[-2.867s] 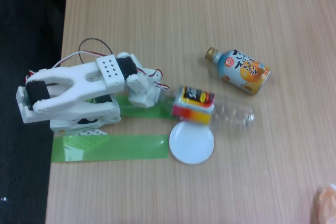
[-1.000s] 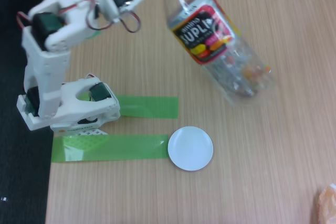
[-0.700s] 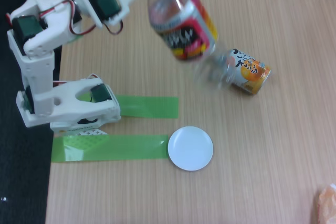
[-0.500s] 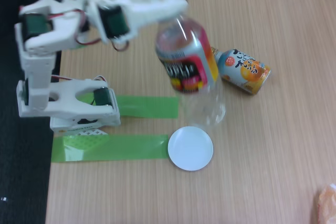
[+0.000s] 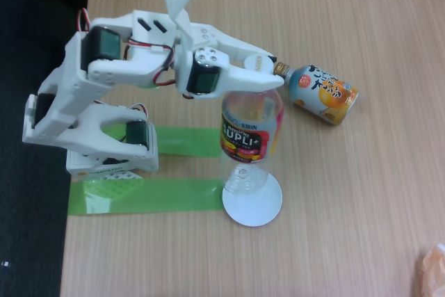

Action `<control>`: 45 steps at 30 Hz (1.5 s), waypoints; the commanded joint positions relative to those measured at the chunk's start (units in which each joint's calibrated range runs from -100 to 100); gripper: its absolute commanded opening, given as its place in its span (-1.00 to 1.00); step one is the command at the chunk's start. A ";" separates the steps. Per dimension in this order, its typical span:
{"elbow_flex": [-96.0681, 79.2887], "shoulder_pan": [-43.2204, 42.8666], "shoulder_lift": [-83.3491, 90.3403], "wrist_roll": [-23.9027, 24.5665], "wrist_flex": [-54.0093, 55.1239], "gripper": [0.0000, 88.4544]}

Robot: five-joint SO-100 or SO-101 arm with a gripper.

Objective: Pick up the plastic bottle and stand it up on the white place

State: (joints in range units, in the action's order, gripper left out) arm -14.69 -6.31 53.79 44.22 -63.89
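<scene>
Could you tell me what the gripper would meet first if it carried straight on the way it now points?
The gripper, shut on the plastic bottle, points right in the fixed view, so probably the blue-and-orange bottle lying just beyond its tips, though the gripper may pass above it.

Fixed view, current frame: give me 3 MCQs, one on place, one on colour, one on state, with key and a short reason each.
1. Where is the base of the plastic bottle?
A. On the green tape
B. Over the near-left part of the white place
C. Beside the far bottle

2. What colour is the cap of the blue-and-orange bottle?
A. Gold
B. White
C. Red

3. How does the gripper stand?
A. Open above the table
B. Shut on nothing
C. Shut on the plastic bottle's top

Key: 1 B, the clear base overlaps the disc's left edge. 2 A, a gold cap shows at its left end. 3 C, the fingers clamp the neck and the bottle hangs nearly upright below them.
</scene>
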 commanded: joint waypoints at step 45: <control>-45.48 10.91 32.86 4.46 21.83 -0.92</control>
State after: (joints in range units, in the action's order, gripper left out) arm -60.33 4.74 86.45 49.00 -42.99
